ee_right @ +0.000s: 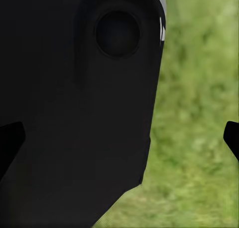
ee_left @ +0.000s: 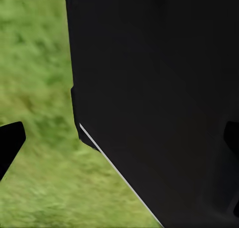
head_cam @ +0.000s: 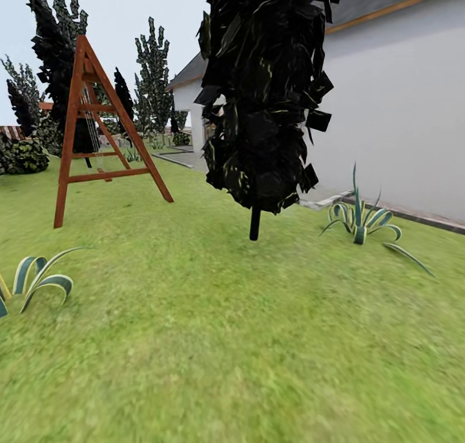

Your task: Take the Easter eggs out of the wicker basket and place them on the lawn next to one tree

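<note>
Garden view, robot in transit. Nearest to me, in the left wrist view, my left gripper [ee_left: 119, 138] shows as two dark fingertips [ee_left: 11, 140] at opposite edges of the picture, spread wide with nothing between them; a large black part of my own body [ee_left: 159, 98] lies close beyond, with grass to one side. My right gripper [ee_right: 119, 138] is likewise spread and empty, its fingertips [ee_right: 10, 143] far apart, facing another black body panel [ee_right: 79, 113] with a round recess and grass alongside.

Ahead of both hands the lawn [head_cam: 245, 339] runs open and flat, free of obstacles through the middle. A striped spiky plant [head_cam: 35, 281] stands low to my left; a second spiky plant [head_cam: 361, 220] stands farther off to my right, beside the stone edging along the grey house wall [head_cam: 400, 107].

The tree [head_cam: 261, 88] stands straight ahead, well beyond the hands and roughly level between the two arms, so neither arm is clearly nearer; its thin trunk rises upright from the grass under a dense dark crown. Bare grass surrounds the trunk foot, which I judge gives room for setting eggs down on its near side. A red wooden swing frame [head_cam: 97, 133] stands farther left, with more trees [head_cam: 152, 75] behind.

Eggs and basket: I cannot place them from here.
</note>
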{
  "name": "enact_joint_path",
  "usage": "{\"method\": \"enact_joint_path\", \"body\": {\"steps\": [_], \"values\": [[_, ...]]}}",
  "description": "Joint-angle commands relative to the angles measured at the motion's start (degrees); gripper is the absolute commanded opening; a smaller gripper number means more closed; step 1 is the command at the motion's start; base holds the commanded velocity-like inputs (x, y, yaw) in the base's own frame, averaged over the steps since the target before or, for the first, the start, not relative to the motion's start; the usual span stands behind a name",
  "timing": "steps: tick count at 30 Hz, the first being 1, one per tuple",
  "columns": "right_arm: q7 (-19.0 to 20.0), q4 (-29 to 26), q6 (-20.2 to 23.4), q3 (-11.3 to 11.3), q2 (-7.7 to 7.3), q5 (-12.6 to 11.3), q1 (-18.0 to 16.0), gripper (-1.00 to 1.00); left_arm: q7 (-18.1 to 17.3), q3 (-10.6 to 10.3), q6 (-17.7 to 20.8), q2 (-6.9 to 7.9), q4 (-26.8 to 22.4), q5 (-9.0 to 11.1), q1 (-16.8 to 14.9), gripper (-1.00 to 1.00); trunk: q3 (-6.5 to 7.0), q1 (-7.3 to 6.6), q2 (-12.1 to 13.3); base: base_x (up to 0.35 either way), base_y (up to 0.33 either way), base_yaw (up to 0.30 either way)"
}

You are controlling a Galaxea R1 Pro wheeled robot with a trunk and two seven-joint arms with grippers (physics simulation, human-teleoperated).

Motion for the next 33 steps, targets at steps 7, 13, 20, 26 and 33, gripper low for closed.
{"method": "enact_joint_path", "body": {"steps": [7, 13, 20, 26, 33], "values": [[0.06, 0.11, 0.02, 0.00, -0.01, 0.41, -0.09, 1.00, -0.20, 0.02, 0.03, 0.01, -0.01, -0.10, -0.01, 1.00, -0.10, 0.03, -0.02, 0.317, 0.121, 0.107], [0.06, 0.11, 0.11, 0.02, 0.00, 0.43, -0.08, 1.00, -0.20, 0.02, 0.03, 0.01, -0.01, 0.00, -0.01, 1.00, -0.11, 0.03, -0.02, 0.317, 0.119, 0.092], [0.06, 0.11, 0.11, 0.01, -0.06, 0.46, -0.10, 1.00, -0.20, 0.04, 0.03, 0.01, -0.01, 0.01, -0.01, 1.00, -0.11, 0.03, -0.02, 0.317, 0.118, 0.004], [0.06, 0.11, 0.08, 0.02, -0.03, 0.39, -0.08, 1.00, -0.20, 0.04, 0.03, 0.01, -0.01, 0.01, -0.01, 1.00, -0.11, 0.03, -0.02, 0.317, 0.118, 0.078], [0.06, 0.11, 0.18, -0.01, -0.08, 0.42, -0.09, 1.00, -0.20, 0.04, 0.03, 0.01, -0.01, 0.01, -0.01, 1.00, -0.11, 0.03, -0.02, 0.317, 0.118, 0.104]]}}
